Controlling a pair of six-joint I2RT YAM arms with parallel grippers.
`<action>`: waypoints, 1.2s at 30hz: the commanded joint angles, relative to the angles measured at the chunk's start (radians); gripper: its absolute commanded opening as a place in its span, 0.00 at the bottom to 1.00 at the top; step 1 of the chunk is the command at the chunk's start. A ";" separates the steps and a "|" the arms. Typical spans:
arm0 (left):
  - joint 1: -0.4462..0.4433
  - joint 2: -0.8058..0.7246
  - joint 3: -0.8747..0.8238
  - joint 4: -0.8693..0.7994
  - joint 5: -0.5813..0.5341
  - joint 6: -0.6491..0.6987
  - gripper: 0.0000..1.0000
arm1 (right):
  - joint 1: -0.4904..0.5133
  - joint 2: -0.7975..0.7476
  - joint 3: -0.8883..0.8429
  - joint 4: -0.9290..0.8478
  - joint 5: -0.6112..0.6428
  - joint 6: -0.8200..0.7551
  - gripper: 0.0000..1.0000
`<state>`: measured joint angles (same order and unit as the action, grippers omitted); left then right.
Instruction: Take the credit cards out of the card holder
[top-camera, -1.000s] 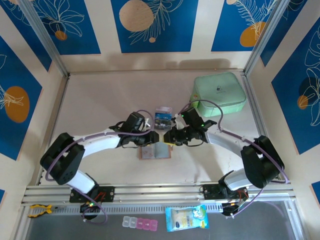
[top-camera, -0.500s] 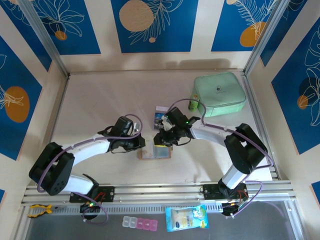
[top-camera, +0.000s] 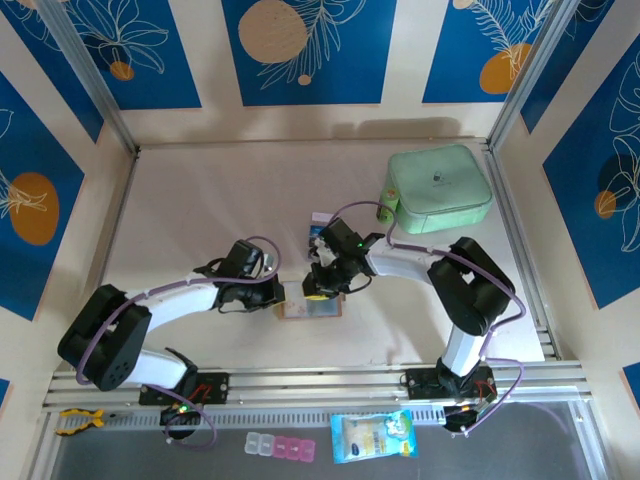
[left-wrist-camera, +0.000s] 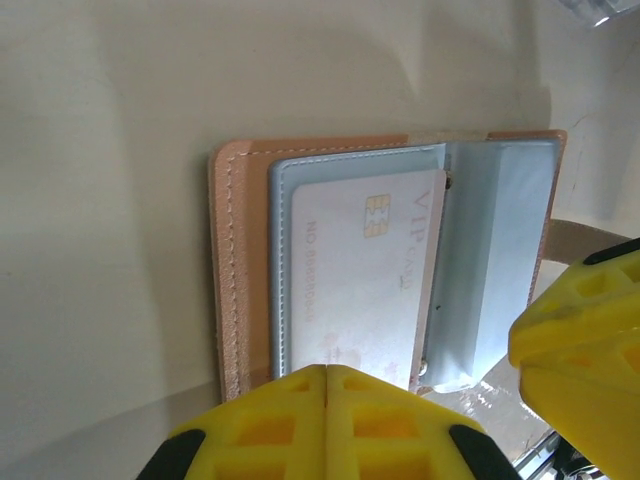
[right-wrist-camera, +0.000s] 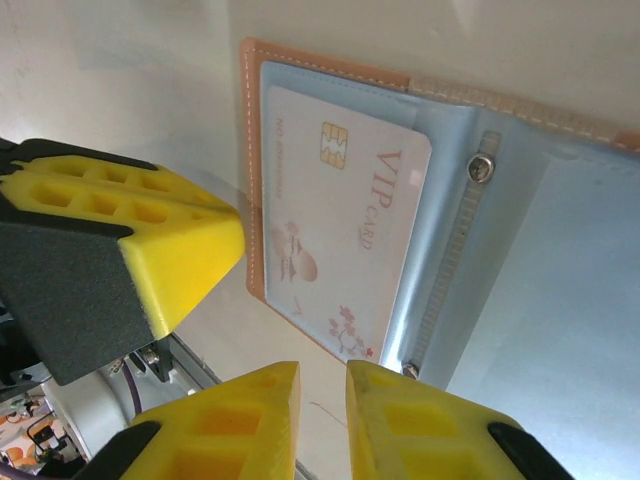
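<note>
The card holder (top-camera: 312, 309) lies open on the table, tan leather with grey-blue pockets (left-wrist-camera: 240, 260) (right-wrist-camera: 255, 190). A pale pinkish-white credit card (left-wrist-camera: 360, 270) (right-wrist-camera: 340, 230) sits in its left pocket, chip and "VIP" print showing. My left gripper (top-camera: 278, 294) (left-wrist-camera: 328, 372) is shut, nothing between its fingers, its tip at the holder's near edge by the card. My right gripper (top-camera: 318, 288) (right-wrist-camera: 322, 385) hovers over the holder, jaws a narrow gap apart and empty. A clear plastic box with blue and pale contents lies on the table just behind.
A mint-green zip case (top-camera: 438, 188) stands at the back right. Pink-and-clear pill boxes (top-camera: 281, 446) and a blue packet (top-camera: 373, 436) lie beyond the front rail (top-camera: 320, 385). The two grippers are close together over the holder.
My left gripper has closed and drawn back toward the holder's left edge. My right gripper has moved left and down over the open holder.
</note>
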<state>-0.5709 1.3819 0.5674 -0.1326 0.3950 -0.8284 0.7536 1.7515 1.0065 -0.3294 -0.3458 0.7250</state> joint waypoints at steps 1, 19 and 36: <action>0.014 -0.026 -0.012 -0.027 -0.007 0.021 0.00 | 0.007 0.017 0.029 -0.032 0.005 -0.022 0.20; 0.024 0.013 -0.016 0.024 0.001 0.028 0.00 | 0.016 0.064 0.050 -0.019 0.021 -0.041 0.20; 0.032 0.027 -0.039 0.073 0.016 0.035 0.00 | 0.017 0.095 0.061 0.014 0.021 -0.051 0.20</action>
<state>-0.5537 1.4002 0.5388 -0.0834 0.3923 -0.8051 0.7624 1.8252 1.0473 -0.3195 -0.3172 0.6872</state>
